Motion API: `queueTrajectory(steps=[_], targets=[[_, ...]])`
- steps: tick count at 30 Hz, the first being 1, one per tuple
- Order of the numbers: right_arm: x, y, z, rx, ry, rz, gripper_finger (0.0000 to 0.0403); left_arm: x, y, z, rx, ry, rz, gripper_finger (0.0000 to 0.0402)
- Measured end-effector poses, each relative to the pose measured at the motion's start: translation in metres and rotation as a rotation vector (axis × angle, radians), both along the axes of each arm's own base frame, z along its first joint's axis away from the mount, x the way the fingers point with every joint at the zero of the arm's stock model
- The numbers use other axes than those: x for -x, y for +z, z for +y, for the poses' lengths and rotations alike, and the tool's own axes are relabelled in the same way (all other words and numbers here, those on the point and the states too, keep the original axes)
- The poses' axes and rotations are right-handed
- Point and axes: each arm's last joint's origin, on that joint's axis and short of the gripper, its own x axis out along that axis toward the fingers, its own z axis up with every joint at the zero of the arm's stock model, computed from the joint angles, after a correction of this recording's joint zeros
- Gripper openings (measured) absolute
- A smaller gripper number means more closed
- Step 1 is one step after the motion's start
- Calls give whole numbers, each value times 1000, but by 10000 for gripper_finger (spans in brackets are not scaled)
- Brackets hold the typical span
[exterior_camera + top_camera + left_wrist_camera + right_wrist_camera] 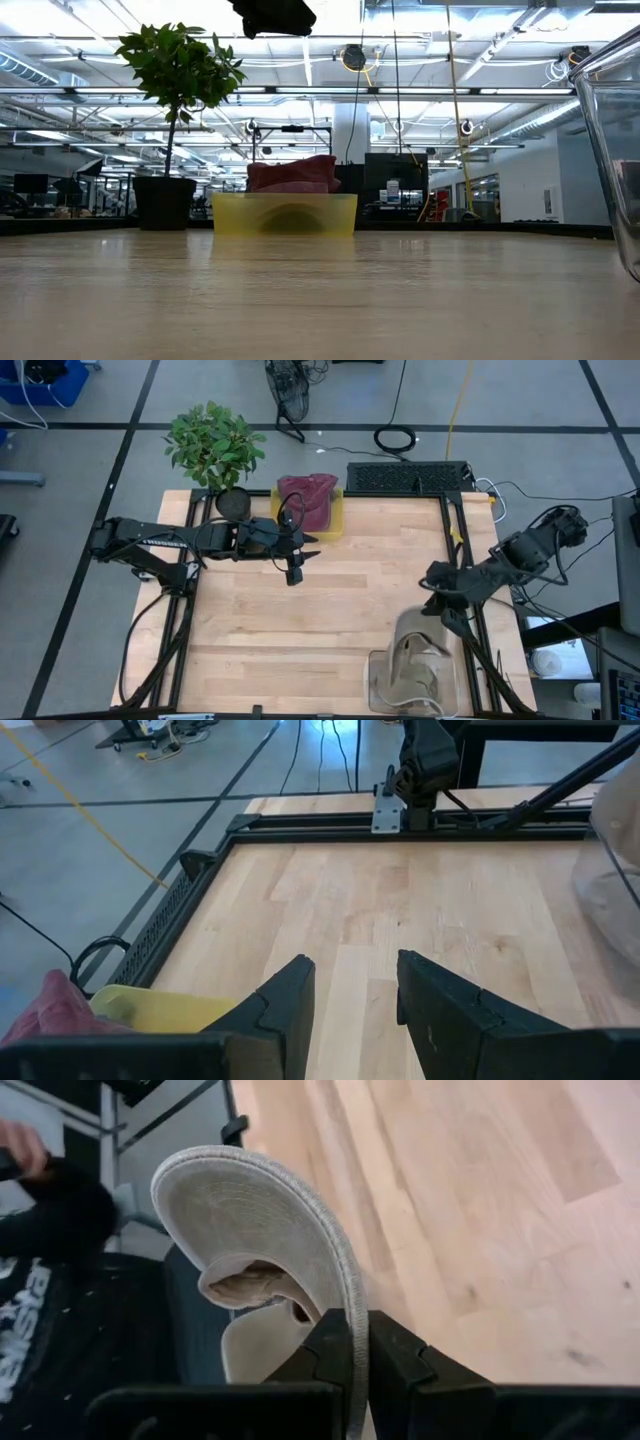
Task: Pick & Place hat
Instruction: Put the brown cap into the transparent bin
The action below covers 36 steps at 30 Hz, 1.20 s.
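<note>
A beige cap (415,657) shows over a clear container (410,682) near the table's front right corner, with my right gripper (447,622) shut on it. In the right wrist view its curved brim (260,1210) stands up past the fingers, and the crown (250,1287) lies behind it. A maroon hat (308,498) lies in a yellow bin (338,520) at the table's far edge. My left gripper (355,990) hovers open over the table just near of that bin, with nothing between its fingers. My right gripper pinches the cap's brim by its stitched edge (352,1365) between the two fingers. The fingers slant down from the table's right side. The brim stands on edge, curving away from the fingers. Whether the cap rests in the clear container or hangs free does not show.
A potted plant (215,445) stands at the far left corner beside the yellow bin. A keyboard (410,478) lies beyond the far edge. A person's hand (20,1145) and dark clothing (50,1290) show beside the table's front edge. Bare wood (300,630) fills the middle.
</note>
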Motion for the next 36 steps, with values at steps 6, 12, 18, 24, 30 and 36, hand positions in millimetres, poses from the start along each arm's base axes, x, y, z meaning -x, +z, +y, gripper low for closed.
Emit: queueTrajectory(steps=[6,12,18,24,30,36], targets=[[-2,-20,8,14,-50,53,10,0,0,0,0,0,0,147],[-4,-46,23,-21,-41,87,11,0,0,0,1,1,0,147],[-3,-68,35,-17,-46,93,11,0,0,0,4,1,0,147],[1,-81,37,41,-114,90,11,0,0,0,-1,-1,1,147],[7,-80,39,54,-145,84,11,0,1,0,-26,-11,-6,147],[17,-65,28,114,-195,97,11,-1,3,0,-43,-18,-26,147]])
